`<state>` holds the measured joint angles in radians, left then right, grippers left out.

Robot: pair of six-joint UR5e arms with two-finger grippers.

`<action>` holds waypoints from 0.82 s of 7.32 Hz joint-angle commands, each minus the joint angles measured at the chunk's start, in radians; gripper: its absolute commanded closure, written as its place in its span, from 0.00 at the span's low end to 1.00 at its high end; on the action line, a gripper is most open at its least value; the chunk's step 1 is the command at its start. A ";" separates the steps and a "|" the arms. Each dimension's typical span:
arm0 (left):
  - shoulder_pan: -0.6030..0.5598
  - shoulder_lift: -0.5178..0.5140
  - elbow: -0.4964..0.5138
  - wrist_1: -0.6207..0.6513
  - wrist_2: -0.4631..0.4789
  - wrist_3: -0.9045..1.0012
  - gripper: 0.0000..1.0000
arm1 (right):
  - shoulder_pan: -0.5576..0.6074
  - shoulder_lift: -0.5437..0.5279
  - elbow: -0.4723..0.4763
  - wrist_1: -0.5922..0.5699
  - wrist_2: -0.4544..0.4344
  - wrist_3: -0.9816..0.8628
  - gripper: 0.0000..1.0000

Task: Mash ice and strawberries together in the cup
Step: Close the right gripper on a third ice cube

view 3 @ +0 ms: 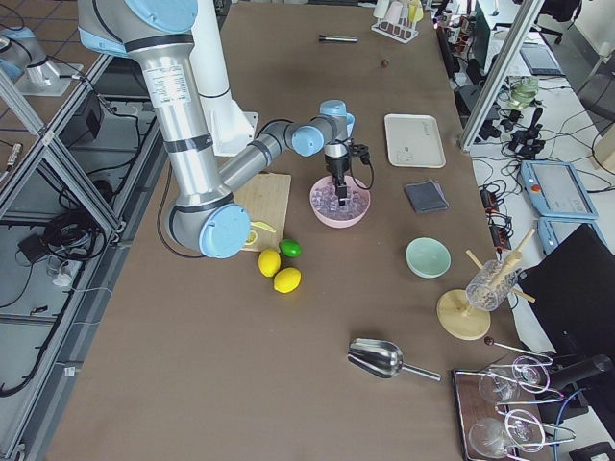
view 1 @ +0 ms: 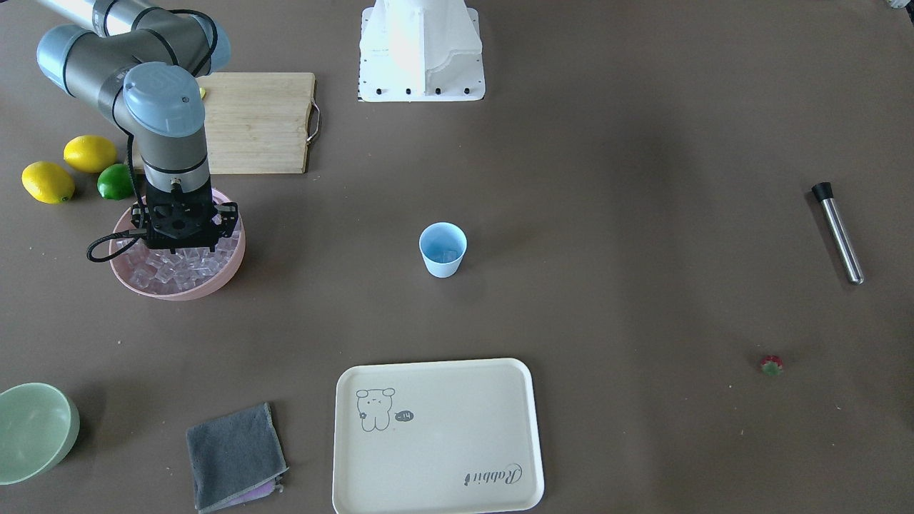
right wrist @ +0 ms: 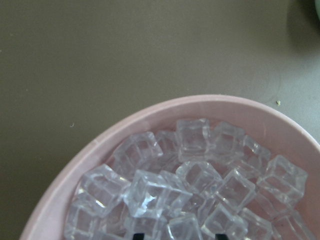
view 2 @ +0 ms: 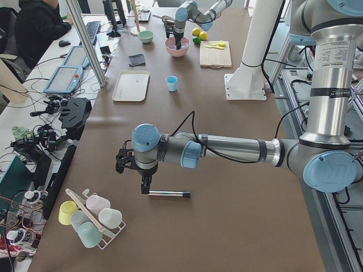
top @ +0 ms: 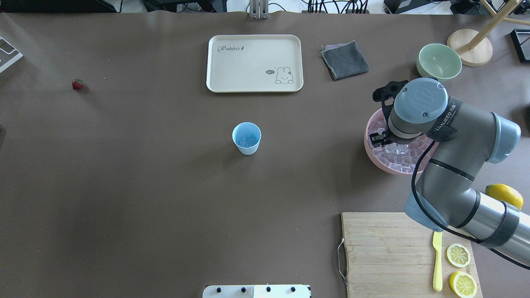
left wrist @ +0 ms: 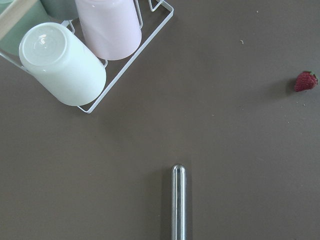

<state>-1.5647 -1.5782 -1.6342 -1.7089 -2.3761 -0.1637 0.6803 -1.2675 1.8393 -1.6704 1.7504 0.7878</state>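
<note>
The right arm's hand (view 1: 181,246) hangs straight down into the wide pink bowl (view 1: 182,293) at the left of the front-facing view. Its tips sit among the small clear, glossy ice cubes (right wrist: 192,175) that fill the bowl. In the right wrist view two dark fingertips (right wrist: 138,236) peek in at the bottom edge. They stand apart, so the hand is parted, with loose cubes lying between the tips.

The small pale-blue tapered plastic tumbler (view 1: 441,268) stands upright at the middle of the frame, well apart from the bowl, with a few clear cubes at its bottom. The tiny red strawberry with a green top (view 1: 771,365) lies on the bare brown surface (view 1: 643,178) at the lower right, well apart from the tumbler.

The left arm's hand (view 2: 146,186) shows only in the left side view, at centre left, pointing down over one end of a slim steel rod (left wrist: 178,200). How far it is open cannot be told. In the left wrist view the rod runs up from the bottom edge at the centre, and a wire rack of upturned cups (left wrist: 62,65) fills the upper left.

A cream rectangular tray (view 1: 443,457) lies at bottom centre, with a folded grey cloth (view 1: 232,457) to its left.
</note>
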 commanded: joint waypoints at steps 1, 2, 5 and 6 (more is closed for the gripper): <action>0.000 0.001 0.000 0.000 0.000 0.001 0.01 | -0.001 0.003 0.000 0.000 0.003 -0.004 0.76; 0.000 0.000 0.008 0.000 0.000 0.003 0.01 | 0.001 0.008 0.006 -0.002 0.009 -0.005 0.87; 0.000 -0.002 0.008 0.000 0.000 0.001 0.01 | 0.047 0.049 0.027 -0.014 0.035 -0.025 0.90; 0.000 -0.003 0.007 0.000 0.000 0.001 0.01 | 0.067 0.062 0.069 -0.009 0.113 -0.024 0.90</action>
<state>-1.5647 -1.5804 -1.6265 -1.7089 -2.3761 -0.1620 0.7216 -1.2268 1.8718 -1.6793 1.7998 0.7671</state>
